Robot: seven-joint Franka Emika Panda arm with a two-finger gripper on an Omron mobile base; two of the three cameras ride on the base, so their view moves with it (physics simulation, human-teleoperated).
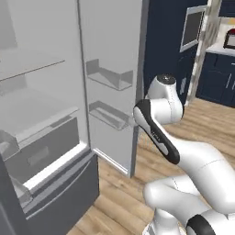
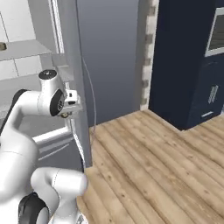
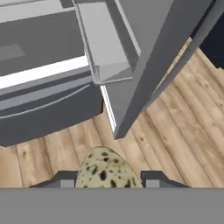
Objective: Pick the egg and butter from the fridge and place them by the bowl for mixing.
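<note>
In your hand view the pincer (image 3: 108, 183) is closed on the egg (image 3: 107, 171), a tan, dark-speckled oval sitting between the two dark finger tips (image 3: 61, 178); its lower part is cut off at the bottom of the picture. Below it lies the wooden floor (image 3: 175, 131), beside the edge of the open fridge (image 1: 41, 114) door. From the right base view, the hand sits against the door edge and the egg is too small to make out there.
</note>
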